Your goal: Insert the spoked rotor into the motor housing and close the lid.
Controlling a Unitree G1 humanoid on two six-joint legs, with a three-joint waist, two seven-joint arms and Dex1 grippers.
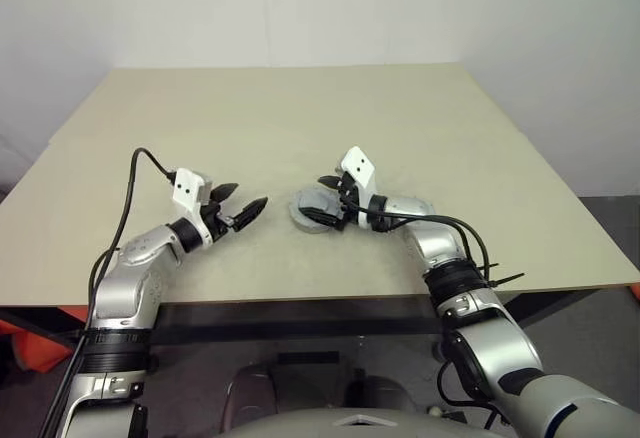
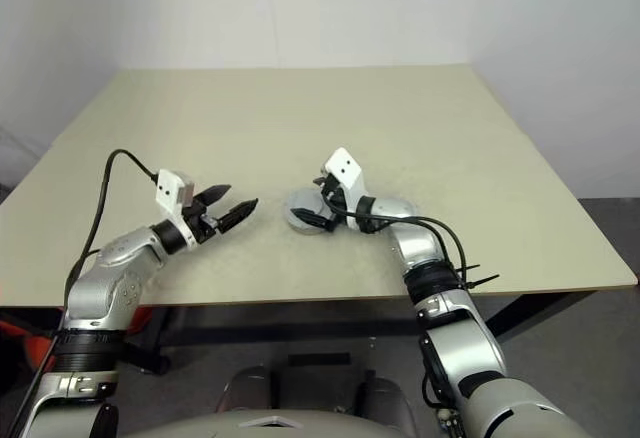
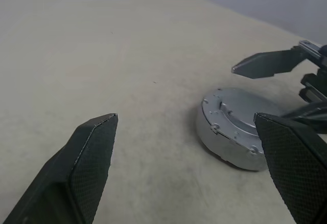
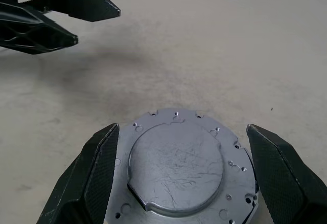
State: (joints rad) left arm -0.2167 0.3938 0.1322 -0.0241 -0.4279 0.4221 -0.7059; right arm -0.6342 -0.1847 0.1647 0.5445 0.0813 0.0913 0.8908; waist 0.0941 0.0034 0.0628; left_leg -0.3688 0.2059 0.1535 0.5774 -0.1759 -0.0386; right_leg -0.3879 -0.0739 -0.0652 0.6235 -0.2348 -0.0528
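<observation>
on the table (image 1: 300,118) — lid (image 4: 176,168) atop motor housing (image 3: 230,147), closed.

on the beige table (image 2: 300,108) the closed motor housing (image 2: 300,210) sits toward the near edge, about midway along it, with the lid (image 2: 299,203) on top. my right gripper (image 2: 318,203) is at it, jaws spread. my left gripper (image 2: 232,210) hovers nearby, fingers apart.

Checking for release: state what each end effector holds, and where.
Nothing held. The right end effector stands open astride the lid, untouched; the left end effector is open, apart.
</observation>
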